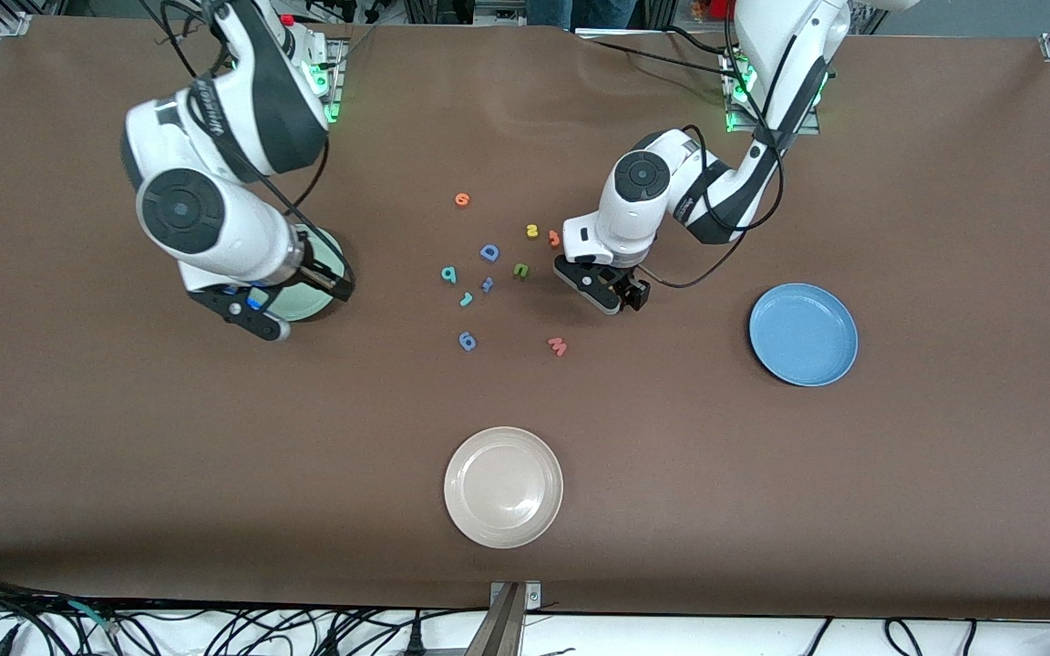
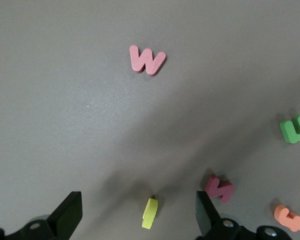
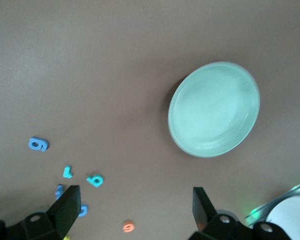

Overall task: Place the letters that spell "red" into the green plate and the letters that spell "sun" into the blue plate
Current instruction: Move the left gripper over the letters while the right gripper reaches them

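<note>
With its jaws wide, the left claw point(image 2: 139, 212) hung over the yellow letter point(image 2: 149, 213), blue plate point(image 1: 803, 333) at four o'clock; it needed a centred descent, while the right claw point(image 3: 133, 210), open, was moving high up near the green plate point(image 3: 214, 109).

Both end effectors, left point(image 2: 137, 215) and right point(image 3: 135, 212), hang open (empty).
</note>
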Motion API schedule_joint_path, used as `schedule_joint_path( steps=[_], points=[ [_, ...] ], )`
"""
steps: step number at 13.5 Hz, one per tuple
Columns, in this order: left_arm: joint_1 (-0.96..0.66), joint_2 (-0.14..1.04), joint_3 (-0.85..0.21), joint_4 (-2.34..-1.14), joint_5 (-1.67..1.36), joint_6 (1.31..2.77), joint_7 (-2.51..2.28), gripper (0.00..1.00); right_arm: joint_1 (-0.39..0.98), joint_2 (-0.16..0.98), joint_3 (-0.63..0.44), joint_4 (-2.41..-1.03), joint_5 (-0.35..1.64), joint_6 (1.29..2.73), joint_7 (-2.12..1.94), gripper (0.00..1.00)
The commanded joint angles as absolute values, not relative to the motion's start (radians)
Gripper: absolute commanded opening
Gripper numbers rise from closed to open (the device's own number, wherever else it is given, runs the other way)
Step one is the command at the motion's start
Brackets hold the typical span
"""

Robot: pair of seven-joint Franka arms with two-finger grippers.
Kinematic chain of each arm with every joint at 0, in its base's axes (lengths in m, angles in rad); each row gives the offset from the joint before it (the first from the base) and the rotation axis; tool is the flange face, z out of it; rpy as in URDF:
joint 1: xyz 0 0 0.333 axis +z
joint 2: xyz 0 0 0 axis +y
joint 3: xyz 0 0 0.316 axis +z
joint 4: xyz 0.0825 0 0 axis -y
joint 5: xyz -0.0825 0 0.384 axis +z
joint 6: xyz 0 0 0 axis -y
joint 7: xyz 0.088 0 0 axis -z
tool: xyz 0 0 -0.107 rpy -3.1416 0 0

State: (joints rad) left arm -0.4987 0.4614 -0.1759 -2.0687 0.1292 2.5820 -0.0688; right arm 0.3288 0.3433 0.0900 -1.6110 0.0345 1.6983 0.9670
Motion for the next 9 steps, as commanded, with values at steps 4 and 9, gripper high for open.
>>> schedule_joint_path(
  steps=[4, 9],
  points=[
    [-0.505, 0.446, -0.167, -2.175, 0.166, 2.718, -0.074, 1.00, 0.458, 0.382, 0.083, -1.755, 0.071, 1.896, 1.209, 0.99],
    [-0.509, 0.448, -0.167, -2.189, 0.202, 2.721, -0.083, 1.00, 0.506, 0.452, 0.104, -1.837, 0.071, 2.052, 1.252, 0.99]
  ],
)
